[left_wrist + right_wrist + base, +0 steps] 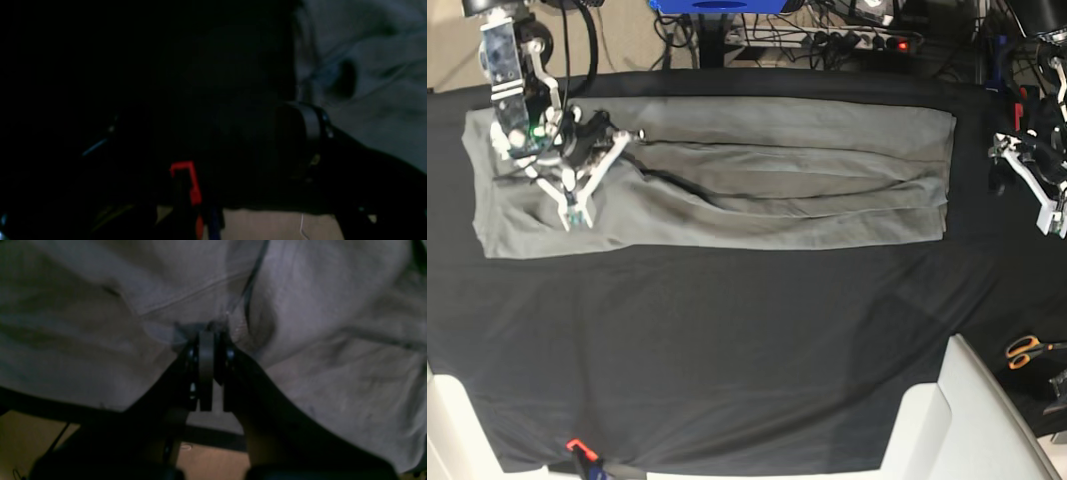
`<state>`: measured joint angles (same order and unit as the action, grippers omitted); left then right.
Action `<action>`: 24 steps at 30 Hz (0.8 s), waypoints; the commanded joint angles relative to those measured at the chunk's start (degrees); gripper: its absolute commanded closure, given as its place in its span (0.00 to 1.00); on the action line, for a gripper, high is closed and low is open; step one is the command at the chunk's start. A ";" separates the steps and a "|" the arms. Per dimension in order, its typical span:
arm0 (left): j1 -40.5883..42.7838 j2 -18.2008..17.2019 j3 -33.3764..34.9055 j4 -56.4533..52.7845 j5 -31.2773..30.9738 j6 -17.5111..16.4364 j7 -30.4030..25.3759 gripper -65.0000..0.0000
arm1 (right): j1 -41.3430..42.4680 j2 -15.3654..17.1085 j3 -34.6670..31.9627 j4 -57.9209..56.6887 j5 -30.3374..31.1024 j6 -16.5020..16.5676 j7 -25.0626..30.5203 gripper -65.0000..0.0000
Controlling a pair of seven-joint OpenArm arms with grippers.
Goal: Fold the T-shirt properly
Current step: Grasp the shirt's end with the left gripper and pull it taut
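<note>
Wide bare black table cloth [727, 350] fills the near half, from 8 to 4 o'clock. Beyond it the T-shirt [777, 180] lies as a long folded band across the far side. At 10 o'clock the right gripper [206, 331] pinches its cloth, jaws together. At 3 o'clock the left gripper [1049, 190] hangs spread wide, off the shirt's edge. No writing is legible.

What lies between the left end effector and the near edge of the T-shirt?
In the base view, only bare black table cloth lies between the left end effector and the T-shirt; the two are apart.
</note>
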<state>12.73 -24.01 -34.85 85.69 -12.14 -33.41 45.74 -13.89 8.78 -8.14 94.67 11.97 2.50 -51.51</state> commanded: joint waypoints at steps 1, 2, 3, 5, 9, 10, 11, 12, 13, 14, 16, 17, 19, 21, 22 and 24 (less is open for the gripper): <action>-0.64 -1.35 -0.45 0.86 -0.83 0.13 -1.30 0.15 | 0.22 -0.20 0.10 1.46 0.21 -0.09 0.56 0.99; -0.64 -1.35 -0.45 0.86 -0.83 0.13 -1.30 0.15 | 0.04 -1.08 0.45 1.55 0.21 -0.09 0.47 0.98; -0.73 -1.35 -0.45 0.86 -0.91 0.13 -1.30 0.15 | -0.13 -1.52 0.54 1.55 0.03 -0.09 0.38 0.98; -0.73 -1.35 -0.45 0.86 -1.09 0.13 -1.30 0.15 | -0.22 -2.14 0.54 1.46 0.03 -0.17 0.47 0.98; -0.73 -1.35 -0.45 0.86 -1.35 0.13 -1.38 0.15 | -0.22 -2.75 0.54 1.55 0.03 -0.17 0.38 0.93; -0.73 -1.35 -0.45 0.95 -1.35 0.13 -1.38 0.15 | -0.22 -3.19 0.63 1.81 0.03 -0.17 0.21 0.88; -0.73 -1.35 -0.45 0.95 -1.35 0.05 -1.38 0.15 | -0.31 -3.37 0.89 2.51 0.03 -0.17 0.21 0.81; -0.73 -1.35 -0.53 1.39 -1.44 0.05 -1.38 0.15 | -0.66 -3.72 1.68 3.48 0.03 -0.17 0.21 0.73; -0.73 -1.35 -0.53 1.74 -1.44 -0.04 -1.38 0.15 | -1.36 -3.81 2.21 4.62 0.03 -0.17 0.30 0.64; -0.73 -1.35 -0.62 2.18 -1.62 -0.66 -1.38 0.15 | -1.89 -3.81 2.65 6.12 0.03 -0.17 0.56 0.57; -0.73 -1.35 -2.91 2.97 -4.78 -5.05 -1.12 0.15 | -3.30 -3.81 3.44 10.78 -0.05 -1.49 0.65 0.43; -0.73 -1.35 -5.63 3.06 -7.68 -6.59 -0.94 0.15 | -4.35 -3.81 4.23 13.50 -0.05 -3.16 1.44 0.40; -0.73 -1.35 -11.08 2.35 -14.01 -6.59 0.37 0.15 | -7.60 -3.81 4.85 17.90 -0.05 -7.29 7.15 0.40; -0.56 -1.88 -15.13 1.21 -18.50 -6.59 2.92 0.15 | -11.47 -3.46 5.02 18.87 -0.05 -10.55 18.06 0.39; -0.64 -2.41 -16.27 0.33 -19.73 -6.59 3.80 0.15 | -13.23 -3.37 5.02 18.43 -0.05 -10.99 23.42 0.39; -0.64 -2.58 -17.24 -1.95 -22.63 -6.59 5.39 0.15 | -15.43 -3.28 4.58 16.58 -0.05 -10.99 29.92 0.39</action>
<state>12.51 -25.85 -52.07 82.85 -33.43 -39.13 51.83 -29.78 5.23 -3.64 110.34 11.97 -8.56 -22.59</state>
